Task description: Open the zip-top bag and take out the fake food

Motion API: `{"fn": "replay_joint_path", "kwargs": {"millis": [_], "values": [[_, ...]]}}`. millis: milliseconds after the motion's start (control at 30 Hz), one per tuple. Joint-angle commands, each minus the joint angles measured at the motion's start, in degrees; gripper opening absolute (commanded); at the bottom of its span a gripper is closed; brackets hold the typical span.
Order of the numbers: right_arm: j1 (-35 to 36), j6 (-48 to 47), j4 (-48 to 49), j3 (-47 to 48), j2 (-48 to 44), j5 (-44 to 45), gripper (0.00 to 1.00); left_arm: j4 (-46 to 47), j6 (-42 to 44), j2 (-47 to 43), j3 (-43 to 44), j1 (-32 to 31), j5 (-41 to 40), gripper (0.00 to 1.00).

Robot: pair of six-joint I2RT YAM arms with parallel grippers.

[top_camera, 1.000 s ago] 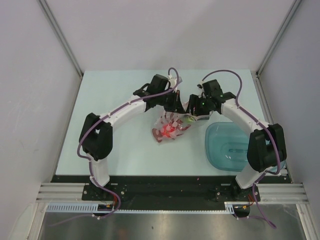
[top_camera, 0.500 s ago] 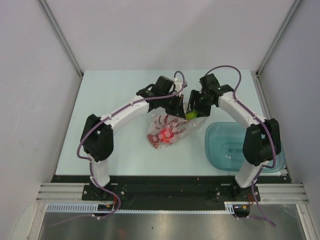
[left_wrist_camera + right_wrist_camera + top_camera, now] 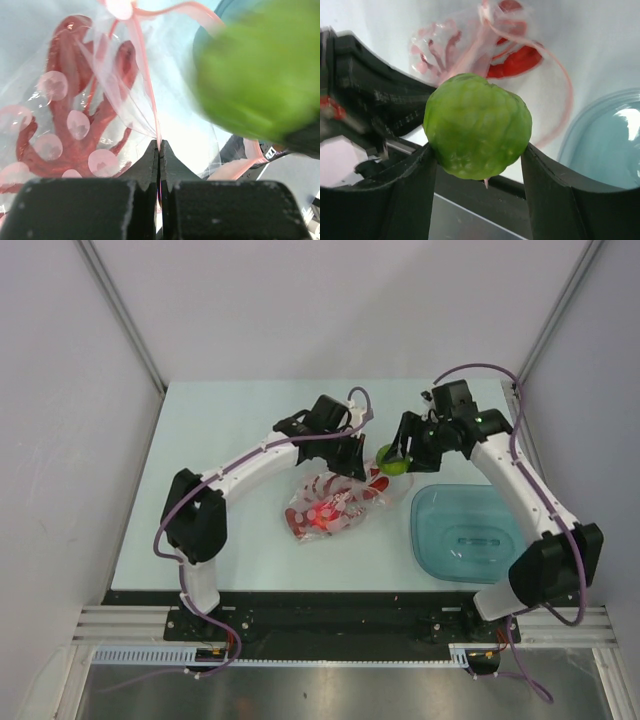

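The clear zip-top bag (image 3: 325,505) lies mid-table with its pink zip strip (image 3: 145,75) pulled open. A red lobster (image 3: 75,115) and a small red fruit (image 3: 517,62) are still inside it. My left gripper (image 3: 352,462) is shut on the bag's rim, which it pinches at the pink strip (image 3: 159,150). Held above the table, just right of the bag's mouth, my right gripper (image 3: 395,460) is shut on the lime-green ball fruit (image 3: 477,125), and this green fruit (image 3: 260,70) also looms in the left wrist view.
A translucent teal tray (image 3: 470,535) sits on the table to the right of the bag, below my right arm. White walls enclose the table on three sides.
My right gripper has pulled the green fruit out of the bag's mouth and swung it up and to the right. The bag has shifted slightly left and down; the left grip holds.
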Motion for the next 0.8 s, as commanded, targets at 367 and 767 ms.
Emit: {"fn": "replay_joint_path", "kwargs": {"millis": [367, 767], "values": [[-16.75, -5.89, -8.01, -22.79, -17.03, 8.19, 0.24, -3.52, 0.49, -0.22, 8.93, 2.06, -0.76, 0.0], [-16.75, -6.76, 4.74, -29.14, -6.21, 1.58, 0.43, -7.31, 0.49, -0.73, 14.39, 2.07, -1.02, 0.0]]}}
